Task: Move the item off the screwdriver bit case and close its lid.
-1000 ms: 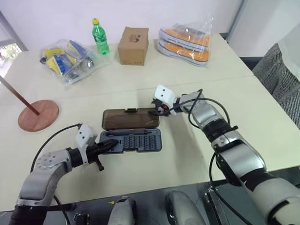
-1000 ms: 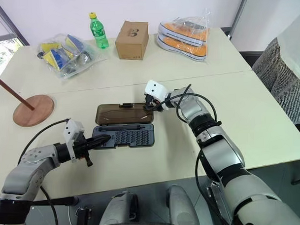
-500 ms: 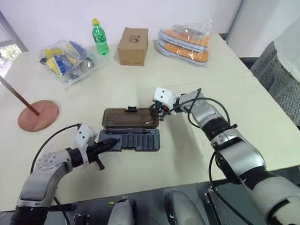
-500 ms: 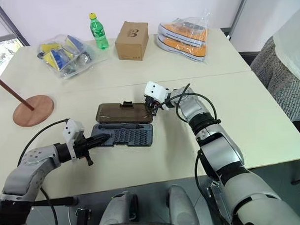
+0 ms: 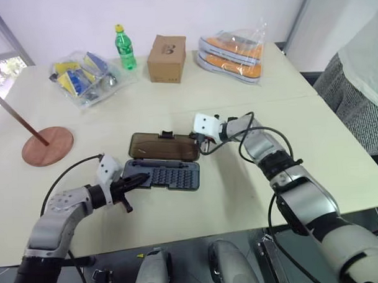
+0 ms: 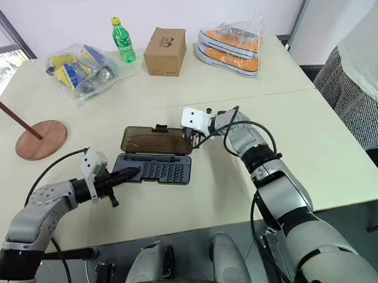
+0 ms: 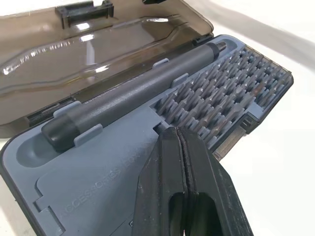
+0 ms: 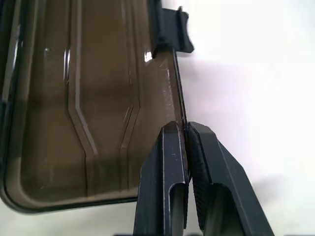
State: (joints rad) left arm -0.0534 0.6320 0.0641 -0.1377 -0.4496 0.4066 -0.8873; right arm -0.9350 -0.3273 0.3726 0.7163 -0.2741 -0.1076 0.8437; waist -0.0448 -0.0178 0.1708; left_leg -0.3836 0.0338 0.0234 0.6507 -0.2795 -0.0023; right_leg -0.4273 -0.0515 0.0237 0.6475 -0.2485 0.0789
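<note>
Far out on the left of the bench (image 5: 253,195) stands the wooden stand (image 5: 47,145), its round base flat on the surface and its thin rod leaning up toward the edge of the view; it is well apart from the case, so the clearing part of the task looks done. Nearer the middle, the left hand (image 5: 139,180) has its two black fingers pressed together with nothing between them, their tips resting on the left end of the grey tray of the screwdriver bit case (image 5: 168,177). That reads as a brace, pinning the tray so it does not slide or tip while the other arm works the cover. In the tray, the driver handle (image 7: 133,96) lies in its groove along the hinge side, with the rows of bits (image 7: 224,91) beside it. Behind the tray the smoky-brown lid (image 5: 161,147) is raised a little off the bench at its right end, its black latch (image 5: 167,135) on the far edge. The right hand (image 5: 202,140) is clamped on the lid's right edge, the thin plastic pinched between its fingers (image 8: 170,162), a hold suited to swinging the panel over on its hinge. Closing the lid is not yet done. Along the far edge sit a bag of packets (image 5: 84,74), a green bottle (image 5: 125,47), a cardboard box (image 5: 166,50) and bagged shoes (image 5: 232,50).
</note>
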